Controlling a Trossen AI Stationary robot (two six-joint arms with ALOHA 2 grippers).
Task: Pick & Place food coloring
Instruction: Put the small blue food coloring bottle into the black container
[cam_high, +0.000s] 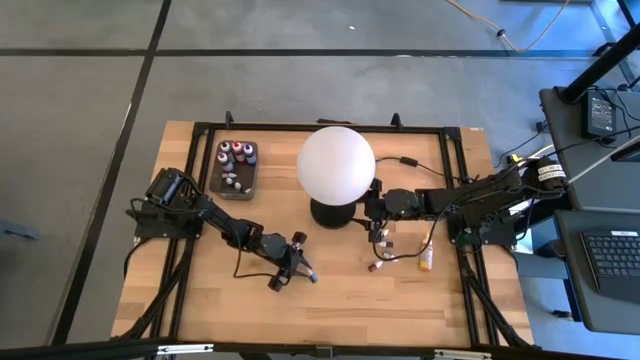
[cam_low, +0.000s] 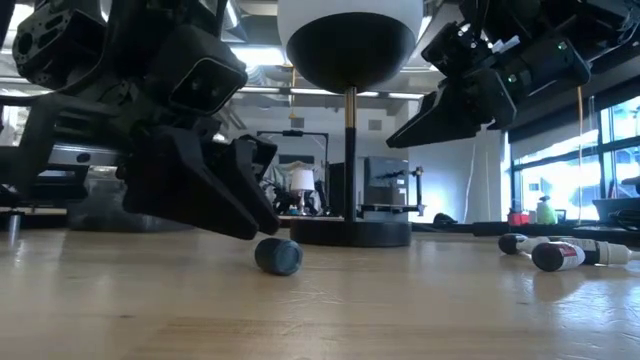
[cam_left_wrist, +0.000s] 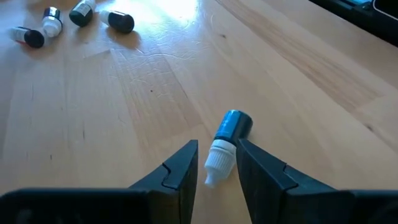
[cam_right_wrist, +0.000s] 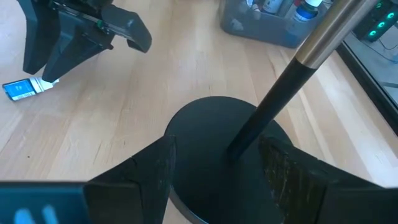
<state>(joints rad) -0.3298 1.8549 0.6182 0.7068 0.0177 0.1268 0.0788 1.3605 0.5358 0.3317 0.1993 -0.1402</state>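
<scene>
My left fingers (cam_left_wrist: 214, 171) straddle the blue bottle (cam_left_wrist: 227, 140) lying low-centre on the counter (cam_left_wrist: 298, 81), narrowed around its white cap, seemingly not yet clamped. Next: pinch firmly, lift, carry to the tray (cam_high: 240, 180) at upper left. My right fingers (cam_right_wrist: 214, 165) wait, spread wide, beside the lamp base (cam_right_wrist: 211, 124).

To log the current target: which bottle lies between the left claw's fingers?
The blue bottle with the white tip, lying alone on its side at the left claw; the other loose bottles lie far off.
</scene>
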